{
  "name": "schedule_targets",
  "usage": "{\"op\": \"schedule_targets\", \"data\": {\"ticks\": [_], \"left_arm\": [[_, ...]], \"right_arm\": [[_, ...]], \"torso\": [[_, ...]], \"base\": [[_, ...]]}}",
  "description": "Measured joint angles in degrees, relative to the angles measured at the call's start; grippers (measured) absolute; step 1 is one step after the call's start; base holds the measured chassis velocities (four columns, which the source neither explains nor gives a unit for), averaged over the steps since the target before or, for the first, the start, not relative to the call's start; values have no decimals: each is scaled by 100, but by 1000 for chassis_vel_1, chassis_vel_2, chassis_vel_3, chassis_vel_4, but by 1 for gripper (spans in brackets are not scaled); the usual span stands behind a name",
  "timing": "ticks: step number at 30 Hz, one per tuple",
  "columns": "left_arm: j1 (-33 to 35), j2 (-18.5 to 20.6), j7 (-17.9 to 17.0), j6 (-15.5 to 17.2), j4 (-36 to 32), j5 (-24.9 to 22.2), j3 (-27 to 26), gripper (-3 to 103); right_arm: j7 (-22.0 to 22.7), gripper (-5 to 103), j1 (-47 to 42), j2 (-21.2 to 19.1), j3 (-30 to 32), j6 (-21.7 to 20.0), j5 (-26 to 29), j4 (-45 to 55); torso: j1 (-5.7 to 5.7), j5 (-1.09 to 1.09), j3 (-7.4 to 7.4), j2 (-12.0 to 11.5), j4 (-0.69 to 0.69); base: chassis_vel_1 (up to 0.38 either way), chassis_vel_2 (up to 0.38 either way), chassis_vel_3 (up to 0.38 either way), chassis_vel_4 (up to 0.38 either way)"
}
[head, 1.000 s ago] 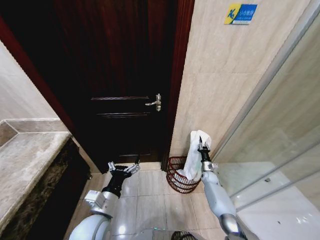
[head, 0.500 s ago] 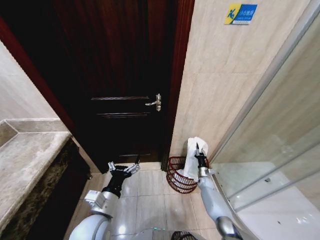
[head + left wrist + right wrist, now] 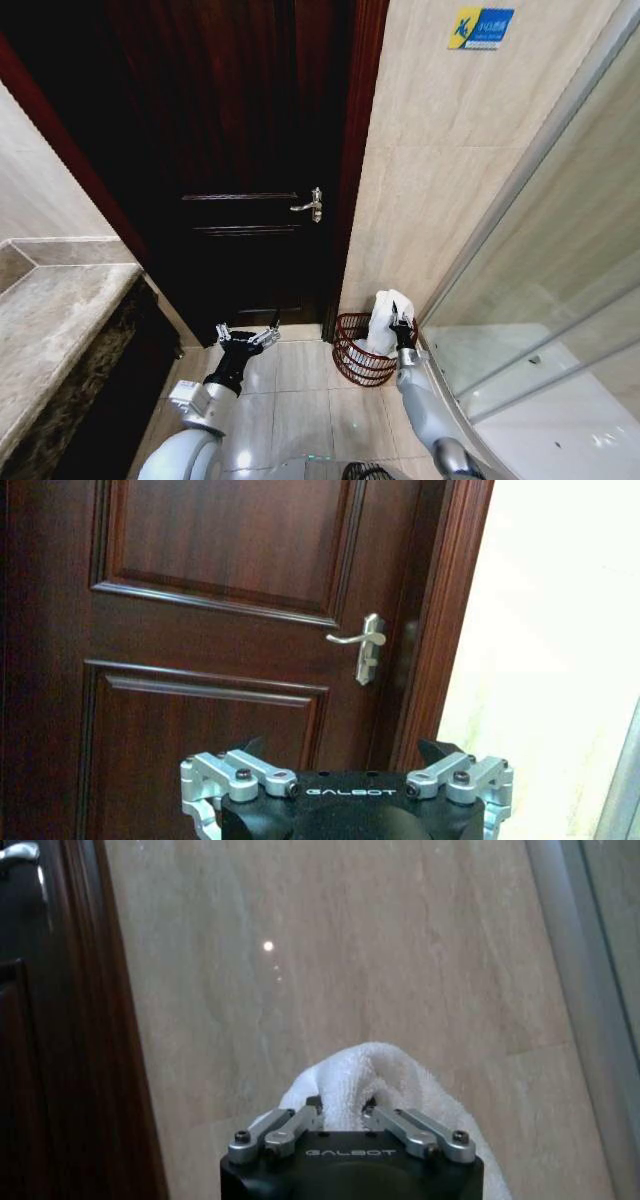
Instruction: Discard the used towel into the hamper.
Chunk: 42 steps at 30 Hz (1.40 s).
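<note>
The towel [image 3: 386,311] is white and hangs upright with its lower part inside the hamper [image 3: 352,364], a small dark reddish wire basket on the floor against the beige wall. My right gripper [image 3: 402,326] is just above the hamper's right rim, shut on the towel's top fold. In the right wrist view its fingers [image 3: 292,1126] pinch the towel [image 3: 372,1069], which bulges up past them. My left gripper [image 3: 248,336] is held low in front of the door, left of the hamper. It stands open with nothing in it, as the left wrist view [image 3: 345,751] confirms.
A dark wooden door [image 3: 240,150] with a silver handle [image 3: 311,204] stands straight ahead. A stone counter [image 3: 50,320] runs along the left. A glass shower partition [image 3: 560,300] closes off the right. Tiled floor [image 3: 300,400] lies free before the hamper.
My right gripper has come down with the towel, and more of the towel now sits inside the hamper. The left arm has stayed still.
</note>
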Motion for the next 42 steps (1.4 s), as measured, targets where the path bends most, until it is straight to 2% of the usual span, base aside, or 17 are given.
{"op": "schedule_targets", "data": {"ticks": [13,19,35,42], "left_arm": [[0,0,0,0,0,0,0,100],[0,0,0,0,0,0,0,100],[0,0,0,0,0,0,0,100],[0,0,0,0,0,0,0,100]], "right_arm": [[-5,13,-161,52,65,0,-309,-368],[107,13,-94,33,298,0,-877,-673],[158,13,223,64,612,-2,-1535,-1261],[213,13,219,48,641,-401,-1868,-1266]], "torso": [[0,0,0,0,0],[0,0,0,0,0],[0,0,0,0,0],[0,0,0,0,0]], "base": [[0,0,0,0],[0,0,0,0],[0,0,0,0],[0,0,0,0]]}}
